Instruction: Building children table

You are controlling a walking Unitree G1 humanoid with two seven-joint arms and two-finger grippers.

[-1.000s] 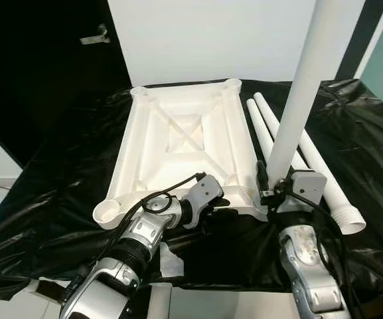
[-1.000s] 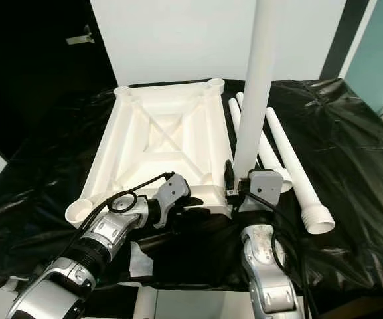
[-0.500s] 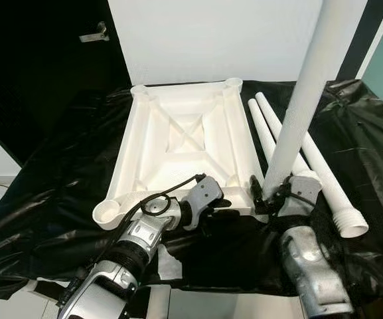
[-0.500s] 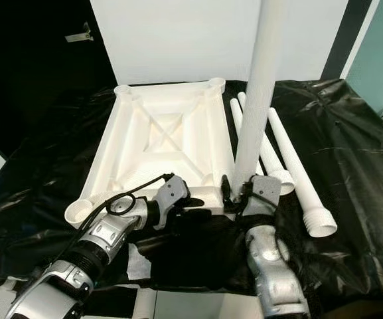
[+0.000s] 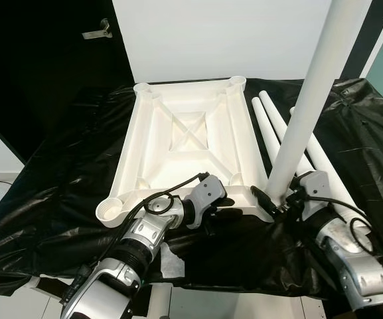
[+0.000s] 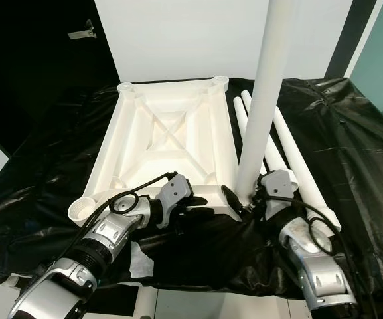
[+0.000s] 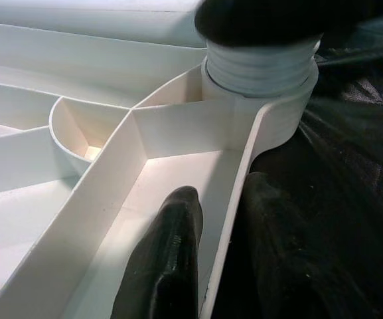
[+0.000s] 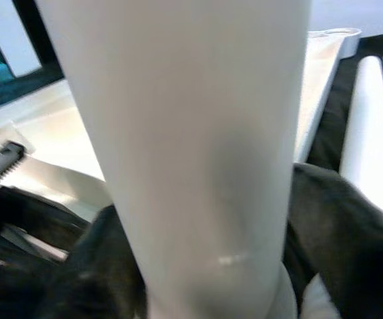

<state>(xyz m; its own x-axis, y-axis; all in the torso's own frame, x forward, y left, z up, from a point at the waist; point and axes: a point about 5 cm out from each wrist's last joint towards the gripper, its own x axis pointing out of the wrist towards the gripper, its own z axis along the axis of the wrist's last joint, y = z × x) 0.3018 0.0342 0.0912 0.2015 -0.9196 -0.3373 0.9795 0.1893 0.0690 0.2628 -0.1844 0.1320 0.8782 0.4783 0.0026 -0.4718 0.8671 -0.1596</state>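
A white tabletop point(image 5: 188, 133) lies upside down on the black sheet. My left gripper point(image 5: 226, 211) is at its near edge. One finger point(image 7: 168, 266) is inside the rim wall and the other point(image 7: 271, 252) outside, shut on the rim. A long white leg point(image 5: 304, 113) stands upright in the near right corner socket, its threaded base point(image 7: 257, 66) seated in the socket. My right gripper point(image 5: 275, 199) is shut around the bottom of the leg point(image 8: 191, 133), with dark fingers point(image 8: 337, 246) on either side.
Spare white legs point(image 5: 327, 163) lie side by side on the black sheet point(image 5: 58, 186) to the right of the tabletop. A white paper scrap point(image 5: 171, 259) sits at the table's front edge. A dark doorway is at the left, a white wall behind.
My right wrist has swung from in front of the leg round to its right side, still holding the base. The leg stays upright. The left gripper holds the rim as before.
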